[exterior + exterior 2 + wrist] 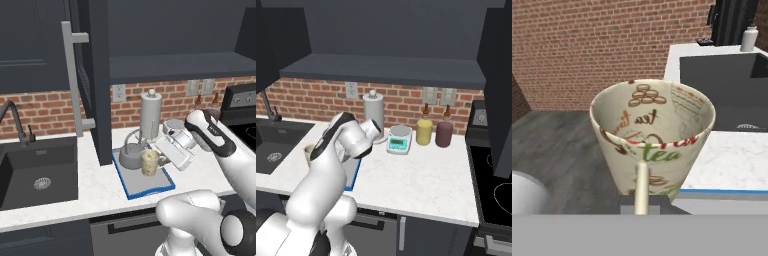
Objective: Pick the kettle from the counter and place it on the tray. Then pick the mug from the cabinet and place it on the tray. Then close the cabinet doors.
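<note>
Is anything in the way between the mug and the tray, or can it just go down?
Nothing visible blocks it. The mug is already over the tray, held by its handle in the shut gripper. The kettle sits on the tray just beside the mug, closer to the sink, so that is the one thing it might bump.

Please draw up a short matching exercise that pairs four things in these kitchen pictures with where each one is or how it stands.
Things:
1. kettle
2. mug
3. cabinet door
4. kitchen scale

Places or states:
A. swung open over the counter
B. on the tray, at its back end
C. beside the yellow bottle, by the brick wall
D. over the tray, its handle in the shut gripper

Pairs: 1-B, 2-D, 3-A, 4-C
</note>
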Tool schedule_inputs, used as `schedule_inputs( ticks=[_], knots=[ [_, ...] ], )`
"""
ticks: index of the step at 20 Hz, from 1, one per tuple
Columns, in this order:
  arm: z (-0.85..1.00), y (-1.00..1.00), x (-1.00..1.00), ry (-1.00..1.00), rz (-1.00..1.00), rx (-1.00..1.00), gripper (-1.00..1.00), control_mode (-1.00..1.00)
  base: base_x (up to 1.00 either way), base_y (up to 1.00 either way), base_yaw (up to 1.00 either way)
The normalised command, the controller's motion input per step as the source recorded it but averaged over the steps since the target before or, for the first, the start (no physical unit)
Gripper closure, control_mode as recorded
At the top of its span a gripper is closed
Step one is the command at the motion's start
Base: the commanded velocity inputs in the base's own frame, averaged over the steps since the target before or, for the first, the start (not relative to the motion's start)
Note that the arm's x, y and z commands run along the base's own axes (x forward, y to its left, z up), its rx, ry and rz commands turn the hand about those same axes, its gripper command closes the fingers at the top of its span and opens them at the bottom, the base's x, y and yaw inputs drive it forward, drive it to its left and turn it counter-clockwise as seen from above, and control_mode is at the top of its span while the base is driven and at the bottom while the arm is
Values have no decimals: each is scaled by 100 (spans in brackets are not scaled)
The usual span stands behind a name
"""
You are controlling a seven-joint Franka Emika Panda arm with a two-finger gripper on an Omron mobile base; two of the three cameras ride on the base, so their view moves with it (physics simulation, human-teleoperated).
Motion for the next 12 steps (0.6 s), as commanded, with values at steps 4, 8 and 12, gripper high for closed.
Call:
schedule_inputs(
  ticks=[4,8,12],
  knots=[
    [-56,10,20,5,10,-13,100,-100,0,0,0],
    [-44,3,38,0,1,-10,100,-100,0,0,0],
    [-28,0,50,0,0,-4,100,-100,0,0,0]
  ],
)
